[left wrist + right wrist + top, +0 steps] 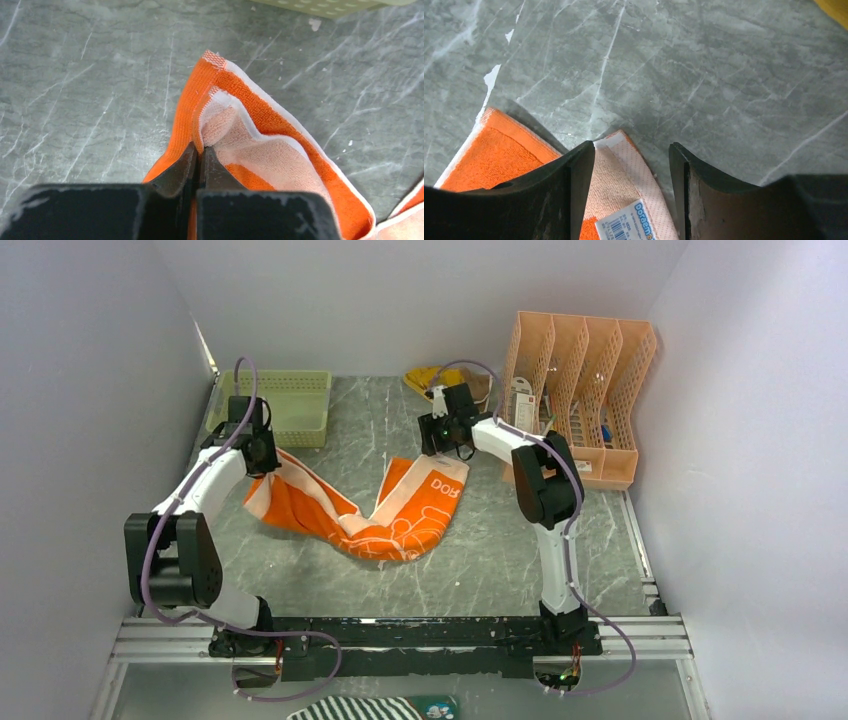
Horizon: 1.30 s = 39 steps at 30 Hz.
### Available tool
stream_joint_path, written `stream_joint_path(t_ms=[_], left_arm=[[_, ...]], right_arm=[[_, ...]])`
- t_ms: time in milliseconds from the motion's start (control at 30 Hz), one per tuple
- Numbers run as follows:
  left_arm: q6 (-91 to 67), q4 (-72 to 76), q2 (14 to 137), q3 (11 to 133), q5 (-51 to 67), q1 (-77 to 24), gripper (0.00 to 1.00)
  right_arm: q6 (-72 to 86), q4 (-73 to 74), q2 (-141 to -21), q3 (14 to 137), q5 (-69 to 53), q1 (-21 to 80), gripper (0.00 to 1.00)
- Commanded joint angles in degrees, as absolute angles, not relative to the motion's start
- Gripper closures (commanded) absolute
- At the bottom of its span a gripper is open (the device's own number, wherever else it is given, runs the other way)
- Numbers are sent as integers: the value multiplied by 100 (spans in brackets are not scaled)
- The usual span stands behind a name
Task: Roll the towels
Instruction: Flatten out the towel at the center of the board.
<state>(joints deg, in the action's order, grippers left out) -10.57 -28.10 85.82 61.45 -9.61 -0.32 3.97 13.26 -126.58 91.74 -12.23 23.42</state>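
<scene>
Left gripper (199,150): jaws clenched on a corner of the orange, cream-bordered terry towel (400,525), which sprawls across the middle of the grey marble tabletop (480,570). Right gripper (631,150): jaws released, straddling the towel's labelled far corner.

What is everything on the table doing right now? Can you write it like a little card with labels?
Table: grey marbled table
Towel one: orange cloth towel with cream border, crumpled, not rolled
Left gripper: shut on that towel's corner
Right gripper: open, fingers either side of the labelled corner
Towel two: yellow cloth towel, at the far edge, untouched
Far left: pale green plastic basket
Far right: peach plastic file rack
Near edge: black-and-white striped cloth
</scene>
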Motion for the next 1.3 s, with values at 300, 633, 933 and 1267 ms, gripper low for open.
stream_joint_path(t_ms=[300,633,933,1267], left_arm=[[-1195,-2568,8471,5974,-1164,286,93],[-1596,-2506,8180,6623,-1035,767,93],[-1710,-2601,7918,7074,-667,1106,85],[-1765,-2344,7296,4835,-456,1348,29]], right_arm=[[225,1512,-12547,8738,-407,2431,100],[687,1275,-11206,8536,-309,2206,100],[1153,502,-9120,7438,407,2070,100],[1791,-49,-7122,4487,1281,2027,100]])
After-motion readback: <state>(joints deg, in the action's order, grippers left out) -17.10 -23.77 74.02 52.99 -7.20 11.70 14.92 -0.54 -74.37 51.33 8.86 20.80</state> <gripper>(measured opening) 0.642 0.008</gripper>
